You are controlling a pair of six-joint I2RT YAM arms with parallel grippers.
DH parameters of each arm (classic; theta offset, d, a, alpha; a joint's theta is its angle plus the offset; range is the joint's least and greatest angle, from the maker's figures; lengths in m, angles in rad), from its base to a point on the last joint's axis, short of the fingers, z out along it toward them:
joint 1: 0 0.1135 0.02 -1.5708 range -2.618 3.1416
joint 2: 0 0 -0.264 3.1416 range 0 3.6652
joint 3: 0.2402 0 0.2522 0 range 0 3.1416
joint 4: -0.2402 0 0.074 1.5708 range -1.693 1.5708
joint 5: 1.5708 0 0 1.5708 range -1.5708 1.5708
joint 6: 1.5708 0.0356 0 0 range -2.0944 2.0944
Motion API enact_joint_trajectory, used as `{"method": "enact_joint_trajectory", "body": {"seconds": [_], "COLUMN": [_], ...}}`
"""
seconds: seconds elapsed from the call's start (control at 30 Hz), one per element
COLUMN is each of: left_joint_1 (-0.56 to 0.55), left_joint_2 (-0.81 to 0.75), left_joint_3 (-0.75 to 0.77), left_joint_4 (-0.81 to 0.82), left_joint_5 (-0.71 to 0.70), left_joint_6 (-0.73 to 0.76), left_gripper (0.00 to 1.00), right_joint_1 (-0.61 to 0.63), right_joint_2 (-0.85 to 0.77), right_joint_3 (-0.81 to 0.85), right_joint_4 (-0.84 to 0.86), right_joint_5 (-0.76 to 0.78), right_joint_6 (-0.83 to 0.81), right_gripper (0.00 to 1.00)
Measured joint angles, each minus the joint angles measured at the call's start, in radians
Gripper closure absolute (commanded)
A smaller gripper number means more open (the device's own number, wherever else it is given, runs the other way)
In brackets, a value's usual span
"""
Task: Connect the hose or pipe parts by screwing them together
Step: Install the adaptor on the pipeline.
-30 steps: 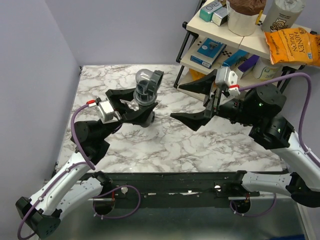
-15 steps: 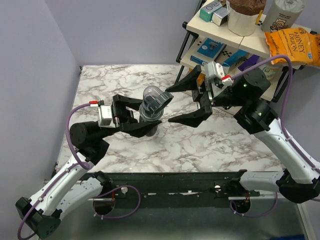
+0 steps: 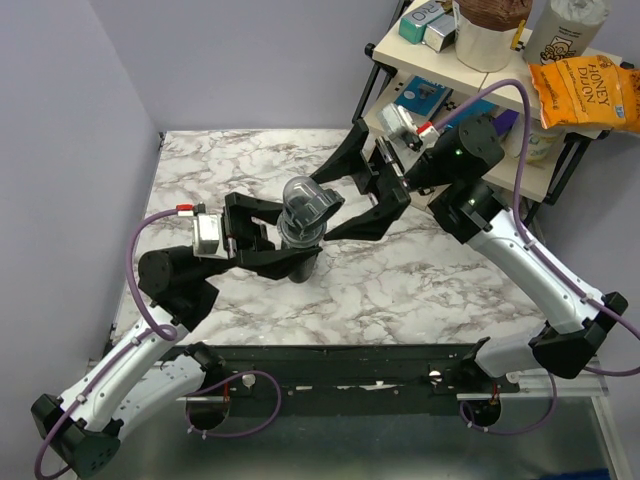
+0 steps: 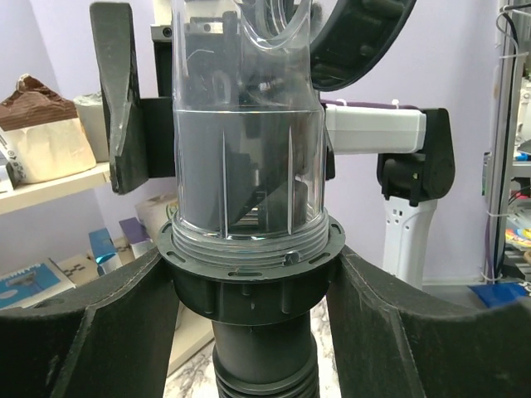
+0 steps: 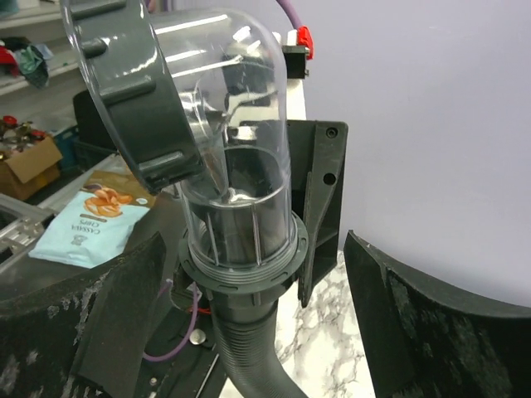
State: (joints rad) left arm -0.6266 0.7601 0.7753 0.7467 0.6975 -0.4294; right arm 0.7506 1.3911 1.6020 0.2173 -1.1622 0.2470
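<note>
Marble worktop (image 3: 400, 290). Shelf rack (image 3: 440, 62) beyond its far right corner holds an orange snack bag (image 3: 585, 92), blue boxes (image 3: 420, 97) and a white tub (image 3: 485, 45).

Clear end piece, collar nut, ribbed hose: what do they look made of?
The clear end piece looks like rigid transparent plastic, glossy: you see straight through it, and it has moulded ribs inside.
The collar nut looks like dark grey plastic, matte, with moulded notches on its flange.
The ribbed hose is a dark corrugated tube with a dull sheen: soft plastic or rubber, cannot tell which.

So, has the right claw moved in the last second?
Yes: the right claw has swung left, away from the shelf, and now flanks the fitting.
</note>
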Motion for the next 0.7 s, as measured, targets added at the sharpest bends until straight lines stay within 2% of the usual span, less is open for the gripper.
{"method": "enact_joint_trajectory", "body": {"seconds": [0.23, 0.33, 0.53, 0.63, 0.7], "left_joint_1": [-0.016, -0.021, -0.048, -0.054, -0.054], "left_joint_2": [0.019, 0.034, 0.066, 0.071, 0.071], "left_joint_3": [-0.008, -0.013, -0.015, -0.015, -0.015], "left_joint_4": [0.031, 0.046, 0.069, 0.076, 0.076], "left_joint_5": [0.003, 0.003, 0.003, 0.002, 0.000], "left_joint_6": [-0.013, -0.017, -0.017, -0.017, -0.017], "left_gripper": [1.00, 1.00, 1.00, 1.00, 1.00], "right_joint_1": [0.000, 0.000, 0.000, 0.000, 0.000], "right_joint_2": [0.011, 0.023, 0.066, 0.082, 0.084], "right_joint_3": [0.006, 0.013, 0.028, 0.029, 0.029], "right_joint_4": [0.132, 0.186, 0.262, 0.290, 0.304], "right_joint_5": [-0.049, -0.064, -0.093, -0.111, -0.122], "right_joint_6": [0.100, 0.139, 0.207, 0.238, 0.253], "right_gripper": [0.09, 0.15, 0.27, 0.35, 0.44]}}
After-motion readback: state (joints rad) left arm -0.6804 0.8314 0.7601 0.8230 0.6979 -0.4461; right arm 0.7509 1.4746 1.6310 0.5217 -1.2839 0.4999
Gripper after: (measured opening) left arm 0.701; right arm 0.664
